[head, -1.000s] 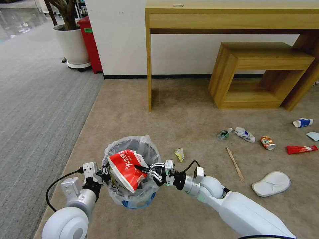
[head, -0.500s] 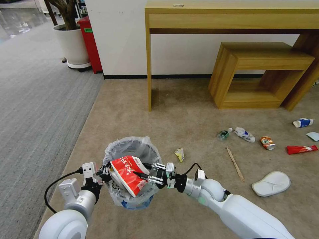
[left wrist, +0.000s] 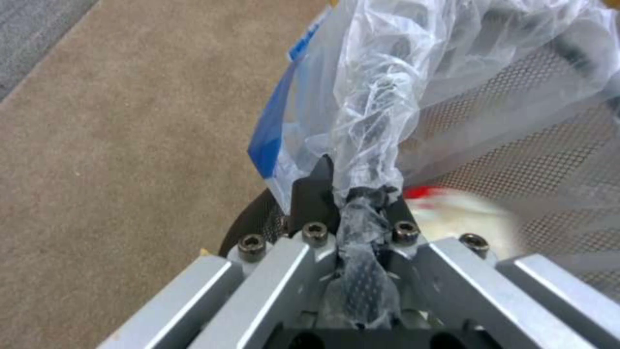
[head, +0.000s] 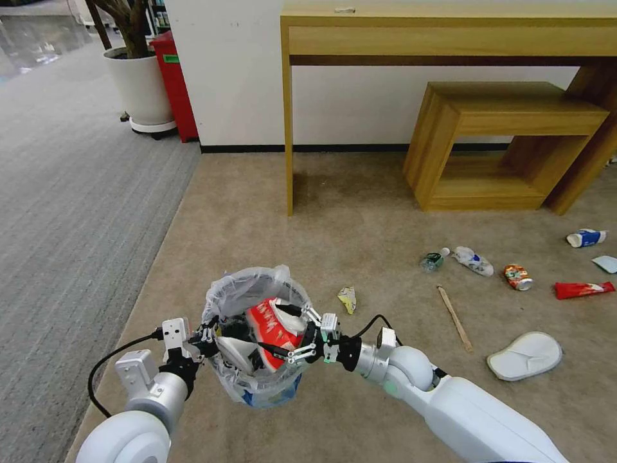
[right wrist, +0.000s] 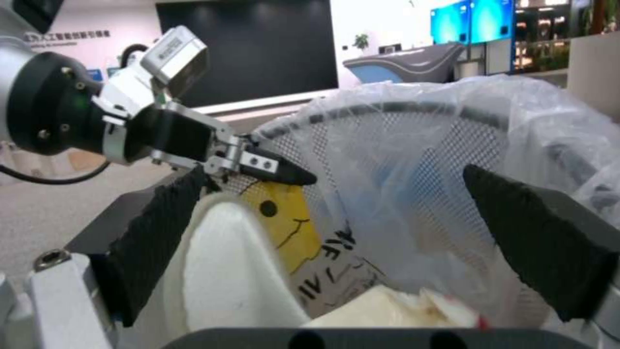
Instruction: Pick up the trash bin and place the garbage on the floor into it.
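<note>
Head view: trash bin (head: 257, 334) held up off the floor (head: 270, 212), near the edge where tan carpet meets grey carpet (head: 64, 193). Left gripper (head: 207, 333) clamped tight on the bin's rim and bag. Right gripper (head: 297, 334) at the other side of the rim, fingers spread wide, gripping nothing. Red-white carton (head: 275, 325) down inside the bin, beside a white slipper (head: 234, 350). Yellow scrap (head: 348, 299) on the floor just beside the bin. Farther right, well apart from the bin: clear bottle (head: 472, 260), crushed can (head: 517, 276), wooden stick (head: 454, 317), red wrapper (head: 583, 289), blue-white cup (head: 585, 238), second white slipper (head: 524, 355). Lots of bare carpet between bin and litter. Wooden desk (head: 450, 32) and low wooden bench (head: 501, 122) against the wall behind.

Left wrist view: left gripper (left wrist: 356, 206) pinched shut on a twist of clear bag and mesh rim of the trash bin (left wrist: 517, 135). Open tan floor (left wrist: 129, 145) off to the side.

Right wrist view: right gripper (right wrist: 336, 237) fingers far apart, one on each side of the bin's mouth. Trash bin (right wrist: 413, 160) mesh wall straight ahead. White slipper (right wrist: 226, 271) and a yellow-faced pack (right wrist: 290, 223) inside. Left gripper (right wrist: 284, 172) nipping the far rim.
</note>
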